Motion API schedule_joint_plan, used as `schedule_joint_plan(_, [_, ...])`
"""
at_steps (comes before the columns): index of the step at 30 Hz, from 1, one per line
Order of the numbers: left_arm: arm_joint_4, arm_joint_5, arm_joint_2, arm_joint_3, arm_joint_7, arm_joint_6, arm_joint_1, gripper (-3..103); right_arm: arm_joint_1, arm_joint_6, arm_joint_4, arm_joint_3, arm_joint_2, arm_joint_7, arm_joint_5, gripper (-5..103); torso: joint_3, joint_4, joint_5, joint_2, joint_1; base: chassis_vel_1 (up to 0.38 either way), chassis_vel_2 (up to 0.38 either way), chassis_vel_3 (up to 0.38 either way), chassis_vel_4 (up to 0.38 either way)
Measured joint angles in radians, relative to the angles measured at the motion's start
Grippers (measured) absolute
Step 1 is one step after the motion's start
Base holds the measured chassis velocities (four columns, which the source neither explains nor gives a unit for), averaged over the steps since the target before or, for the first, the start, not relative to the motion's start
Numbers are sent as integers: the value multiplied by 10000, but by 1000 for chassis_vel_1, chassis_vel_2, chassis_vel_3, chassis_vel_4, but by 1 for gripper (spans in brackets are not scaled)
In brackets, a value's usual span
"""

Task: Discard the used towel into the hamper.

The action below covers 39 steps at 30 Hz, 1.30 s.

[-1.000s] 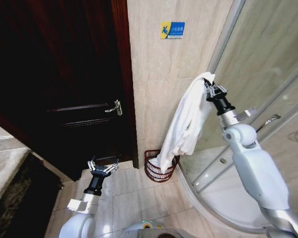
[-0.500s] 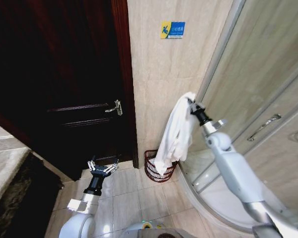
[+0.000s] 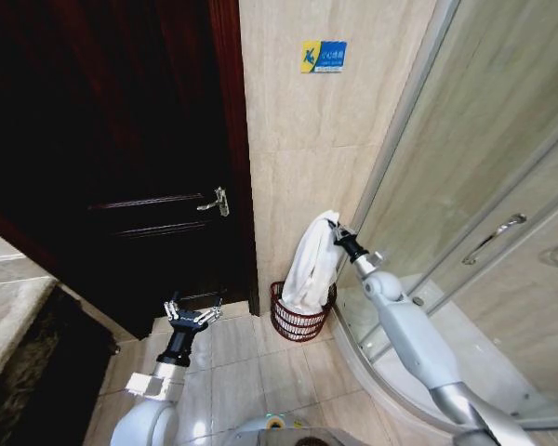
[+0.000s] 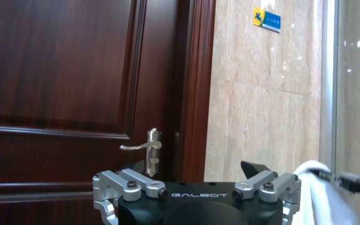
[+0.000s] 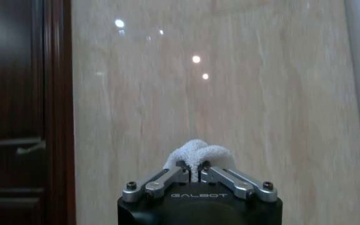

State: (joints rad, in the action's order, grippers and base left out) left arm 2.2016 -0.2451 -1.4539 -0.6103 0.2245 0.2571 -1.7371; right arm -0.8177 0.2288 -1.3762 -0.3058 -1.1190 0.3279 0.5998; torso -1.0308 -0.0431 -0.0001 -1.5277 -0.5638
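A: Right claw [image 3: 336,232], frame centre, is pinching the towel [image 3: 312,265] by its top; the cloth is hanging straight down.

B: Hamper [image 3: 300,316] is sitting directly beneath, towel's tail dipping inside. Left claw [image 3: 188,314] is idling lower left, spread.

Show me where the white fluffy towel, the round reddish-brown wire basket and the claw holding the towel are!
White fluffy towel [image 3: 314,262], head view, middle of its hanging folds.
Round reddish-brown wire basket [image 3: 296,325], head view, front wall.
Right claw [image 3: 335,232], head view, between its fingertips.
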Motion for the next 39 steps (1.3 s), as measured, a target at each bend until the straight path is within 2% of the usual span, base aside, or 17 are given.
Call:
schedule_joint_plan(7, [0, 0, 0, 0, 0, 0, 0, 100, -104, 19, 883, 64, -361, 240, -130, 4, 0, 0, -1, 0, 1, 0, 0, 0, 0])
schedule_joint_plan(16, [0, 0, 0, 0, 0, 0, 0, 100, 167, 459, 2876, -29, -942, 772, -687, 4, 0, 0, 1, 0, 0, 0, 0, 0, 0])
schedule_joint_plan(33, [0, 0, 0, 0, 0, 0, 0, 100, 1677, 1117, 6790, -516, -2176, 1553, -1851, 4, 0, -2, 0, 0, 0, 0, 0, 0, 0])
schedule_joint_plan(39, [0, 0, 0, 0, 0, 0, 0, 100, 2029, 1138, 6836, -486, -2156, 1545, -1881, 4, -1, 0, 1, 0, 0, 0, 0, 0, 0])
